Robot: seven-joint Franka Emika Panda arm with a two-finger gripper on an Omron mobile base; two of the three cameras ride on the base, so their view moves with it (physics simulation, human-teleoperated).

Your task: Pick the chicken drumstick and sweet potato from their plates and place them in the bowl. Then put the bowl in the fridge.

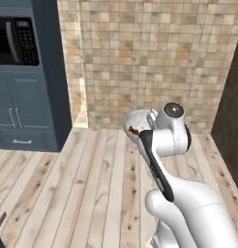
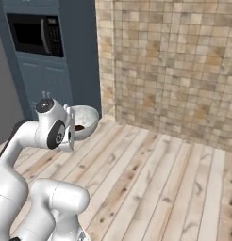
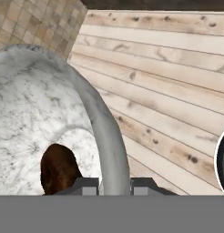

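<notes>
Fingers [image 3: 84, 185] pinch the rim of the glossy white grey-mottled bowl [image 3: 45, 118]; all three views show a brown food piece [image 3: 59, 170] inside, with the bowl's mouth tilted sideways.

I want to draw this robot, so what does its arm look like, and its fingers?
The arm is glossy white, built of fat rounded segments like sausages. A dark band runs along one link, and a round grey cap with a dark ring tops a joint. The gripper has two small, blocky grey fingers.
</notes>
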